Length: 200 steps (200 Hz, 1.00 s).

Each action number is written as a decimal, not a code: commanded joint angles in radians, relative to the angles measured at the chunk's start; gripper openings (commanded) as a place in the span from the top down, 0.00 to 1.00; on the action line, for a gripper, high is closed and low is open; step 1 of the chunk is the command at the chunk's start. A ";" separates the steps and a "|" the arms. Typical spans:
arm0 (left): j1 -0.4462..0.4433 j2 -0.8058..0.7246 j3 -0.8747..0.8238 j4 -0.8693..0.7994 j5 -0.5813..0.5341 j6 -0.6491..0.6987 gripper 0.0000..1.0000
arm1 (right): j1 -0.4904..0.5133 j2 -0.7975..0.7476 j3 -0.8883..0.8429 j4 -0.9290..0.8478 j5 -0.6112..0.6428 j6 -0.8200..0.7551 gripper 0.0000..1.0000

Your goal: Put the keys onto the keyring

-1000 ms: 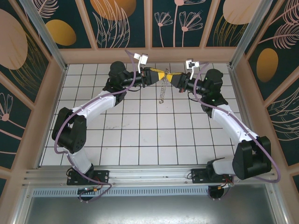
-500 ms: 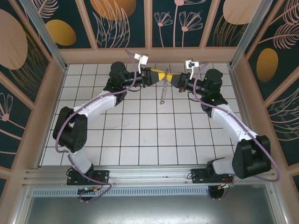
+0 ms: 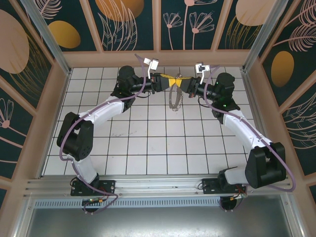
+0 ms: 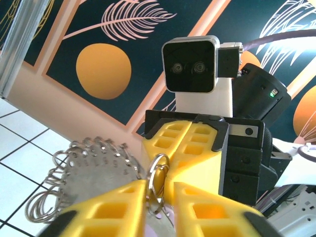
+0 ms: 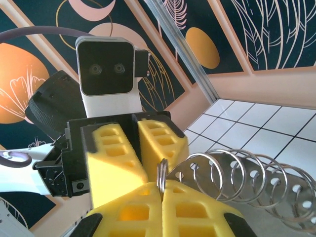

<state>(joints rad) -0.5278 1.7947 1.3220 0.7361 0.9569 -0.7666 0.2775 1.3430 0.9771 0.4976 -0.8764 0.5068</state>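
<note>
Two grippers meet tip to tip on one small ring of the keyring.

In the top view the arms come together in the upper middle of the frame, and the keyring (image 3: 175, 100) hangs just under the meeting point, above the white tiled floor (image 3: 148, 143). In the left wrist view the left gripper (image 4: 159, 192) is at the bottom centre. Its yellow fingers are almost together, and in the narrow slit between them they pinch a small wire ring (image 4: 158, 180). In the right wrist view the right gripper (image 5: 162, 197) is at the bottom centre. Its fingers are pressed together, and the same small ring stands up out of their seam. The flat grey band of the keyring, with holes and many wire rings, spreads to the lower left in the left wrist view and to the lower right in the right wrist view.
</note>
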 commanded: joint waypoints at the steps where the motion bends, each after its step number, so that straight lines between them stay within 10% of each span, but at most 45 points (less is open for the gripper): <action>1: -0.014 0.005 0.020 0.019 0.032 0.012 0.88 | 0.007 -0.004 0.041 0.047 -0.004 -0.009 1.00; 41: -0.015 -0.004 0.014 0.039 0.022 0.008 1.00 | 0.004 -0.009 0.046 0.028 -0.010 -0.018 1.00; 88: -0.015 -0.015 0.010 0.042 0.020 0.016 1.00 | -0.061 -0.076 0.010 0.059 0.005 0.027 0.59; 200: -0.015 -0.018 0.016 0.029 0.019 0.023 1.00 | -0.012 -0.056 0.015 0.142 -0.077 0.109 0.63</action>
<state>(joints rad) -0.5388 1.7947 1.3216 0.7288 0.9619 -0.7635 0.2478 1.2751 0.9771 0.5964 -0.9218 0.6102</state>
